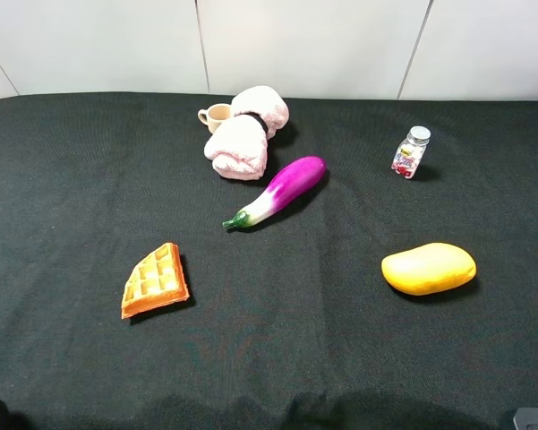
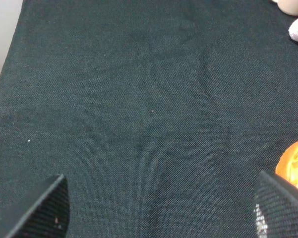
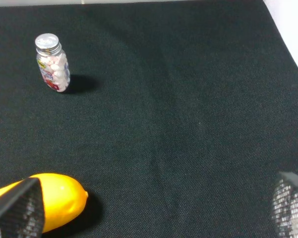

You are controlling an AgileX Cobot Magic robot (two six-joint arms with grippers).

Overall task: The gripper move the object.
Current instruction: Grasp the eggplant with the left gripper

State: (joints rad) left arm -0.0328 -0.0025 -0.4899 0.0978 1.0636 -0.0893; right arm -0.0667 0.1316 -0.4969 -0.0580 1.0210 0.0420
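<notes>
- The glossy magenta-purple toy eggplant (image 1: 278,190) lies free on the black cloth-covered table (image 1: 72,197), near the middle and towards the far side. It sits just in front of the rolled pink towel (image 1: 246,134) and does not appear to touch it.
- Its long axis runs on a diagonal. The green stem tip points to the near left, and the fat purple end points to the far right.
- Seen from its own wrist camera, the black two-fingered left gripper (image 2: 161,213) has its jaws spread wide, with only bare cloth between them and nothing held. The orange waffle wedge (image 2: 295,166) shows just at the edge of that view.
- The black two-fingered right gripper (image 3: 156,210) is likewise wide apart and holds nothing. The yellow toy mango (image 3: 64,198) lies partly behind one finger, and the small silver-capped candy bottle (image 3: 52,62) stands further off.
- Neither wrist view shows the eggplant, so we judge it to lie well ahead of both sets of jaws, inward and towards the far side.
- It sits about midway between the two sides, so we cannot call either arm clearly nearer.
- Whichever arm reaches, we judge the jaws should close across the diagonal at the thick purple body rather than along it.
</notes>
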